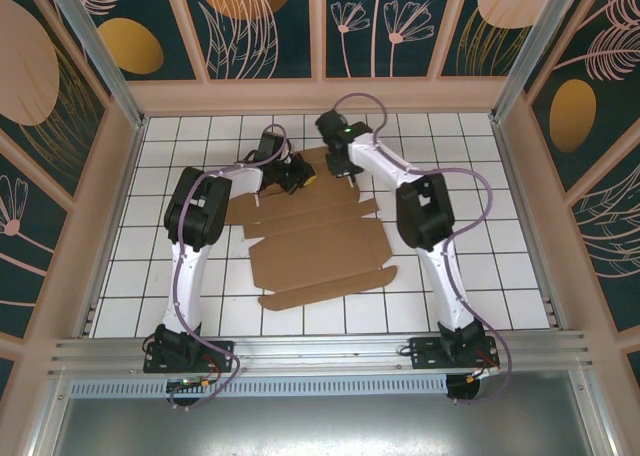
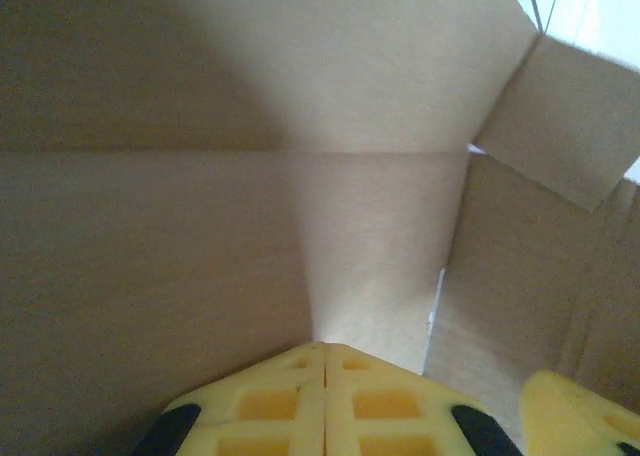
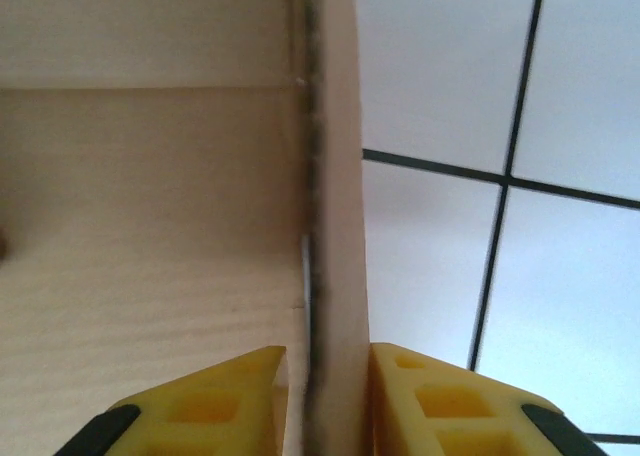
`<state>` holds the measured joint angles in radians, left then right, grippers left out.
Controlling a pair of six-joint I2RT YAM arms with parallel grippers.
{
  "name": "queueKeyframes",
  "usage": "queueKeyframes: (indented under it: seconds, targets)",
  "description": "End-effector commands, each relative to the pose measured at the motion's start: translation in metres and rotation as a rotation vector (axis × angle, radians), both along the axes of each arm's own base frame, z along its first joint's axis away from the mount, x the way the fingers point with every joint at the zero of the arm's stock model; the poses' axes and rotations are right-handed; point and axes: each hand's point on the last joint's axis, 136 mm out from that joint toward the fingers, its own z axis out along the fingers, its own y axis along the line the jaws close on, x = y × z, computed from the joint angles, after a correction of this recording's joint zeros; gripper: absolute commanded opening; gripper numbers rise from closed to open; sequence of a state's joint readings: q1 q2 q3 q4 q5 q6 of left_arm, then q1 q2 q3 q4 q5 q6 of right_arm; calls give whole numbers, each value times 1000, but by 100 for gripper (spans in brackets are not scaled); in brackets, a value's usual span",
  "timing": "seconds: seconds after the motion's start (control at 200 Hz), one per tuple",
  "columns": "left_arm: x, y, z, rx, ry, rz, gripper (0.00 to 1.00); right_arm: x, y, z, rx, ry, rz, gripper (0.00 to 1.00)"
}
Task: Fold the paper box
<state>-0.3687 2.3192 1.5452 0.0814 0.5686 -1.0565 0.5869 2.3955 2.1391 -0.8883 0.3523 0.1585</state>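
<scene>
**A:** What has the right gripper [image 3: 325, 376] got?
**B:** It is opening around a raised flap edge of the box [image 1: 315, 251], with a finger [image 3: 200, 411] on each side.
**A:** And the left gripper [image 2: 325, 396]?
**B:** Its fingers are pressed together with nothing between them, nosed up near a folded-up panel.
**A:** Where is the box?
**B:** Mid-tabletop [image 1: 520, 276] and mostly flat. Both grippers are at its far end, towards the far edge.
**A:** What could go wrong?
**B:** I'd say the thin flap could slip out, or bend off its crease, if it is pulled at an angle. The sheet could also skate on the tiles.
**A:** Is anything inside it?
**B:** No. It is not yet a container and holds nothing.
</scene>
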Motion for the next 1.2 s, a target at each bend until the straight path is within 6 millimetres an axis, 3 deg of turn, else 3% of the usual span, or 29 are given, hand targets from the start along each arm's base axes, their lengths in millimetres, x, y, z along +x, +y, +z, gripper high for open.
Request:
queueKeyframes:
  seconds: [0.0,0.18,0.405,0.47,0.591,0.731,0.896,1.196]
  targets:
    - [-8,-5,-4,-11,31,-11,7,-9,11,-7,-230,-60,15,30]
    - [-8,-5,-4,-8,33,-13,7,-20,37,-27,-243,-56,57,40]
    - [-7,-4,-2,-7,31,-12,7,-30,68,-25,-60,-37,98,41]
    - [-7,-1,0,-1,30,-7,7,-25,59,-16,-80,-70,67,40]
    - [-5,5,10,3,11,7,7,-10,21,5,-177,-141,-9,37]
    - [-3,11,21,13,-10,21,8,1,-11,28,-145,-181,-56,32]
    - [-6,17,21,54,-6,24,8,11,-32,38,-140,-196,-62,23]
    - [-22,35,22,178,25,11,16,20,-50,38,-161,-185,-50,17]
